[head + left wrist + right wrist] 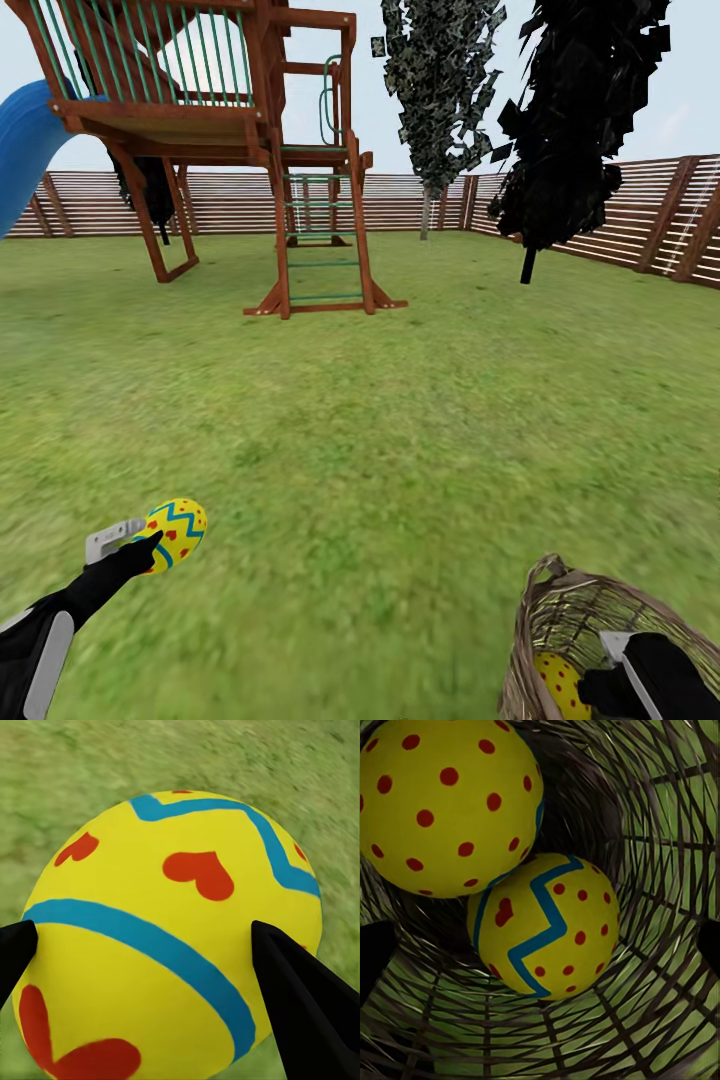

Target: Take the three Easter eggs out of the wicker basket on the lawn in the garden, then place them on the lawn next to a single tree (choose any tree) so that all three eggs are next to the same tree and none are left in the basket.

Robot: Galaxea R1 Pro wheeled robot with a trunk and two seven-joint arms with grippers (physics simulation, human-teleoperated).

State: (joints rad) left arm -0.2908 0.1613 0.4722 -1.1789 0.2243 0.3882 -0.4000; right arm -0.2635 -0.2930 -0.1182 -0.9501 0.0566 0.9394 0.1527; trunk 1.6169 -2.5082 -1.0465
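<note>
Low at the near edge of the lawn (400, 450), three Easter eggs can be counted: one held (172, 533) and two in the wicker basket (540, 640). The left pincer (135, 545) is clamped on the first egg (172, 937), its two black fingers (304, 1001) pressing opposite sides, and holds it just above the grass at the head view's lower left. At the lower right the round basket is cut off by the picture's edge, and the right pincer (615, 685) reaches down inside it; its arm hides most of the inside there, so a single egg (560, 685) peeks out. The right wrist view looks down into the weave (660, 832) and finds both: a dotted egg (442, 802) resting against a zigzag-striped one (544, 926). The finger tips only show dark at that view's sides, apart and touching neither egg, so this pincer stands open. Beyond, wide bare grass runs to a wooden play tower (230, 120) with a blue slide (25, 140), two dark narrow trees (440, 90) and a slatted fence (600, 215) closing the garden.
</note>
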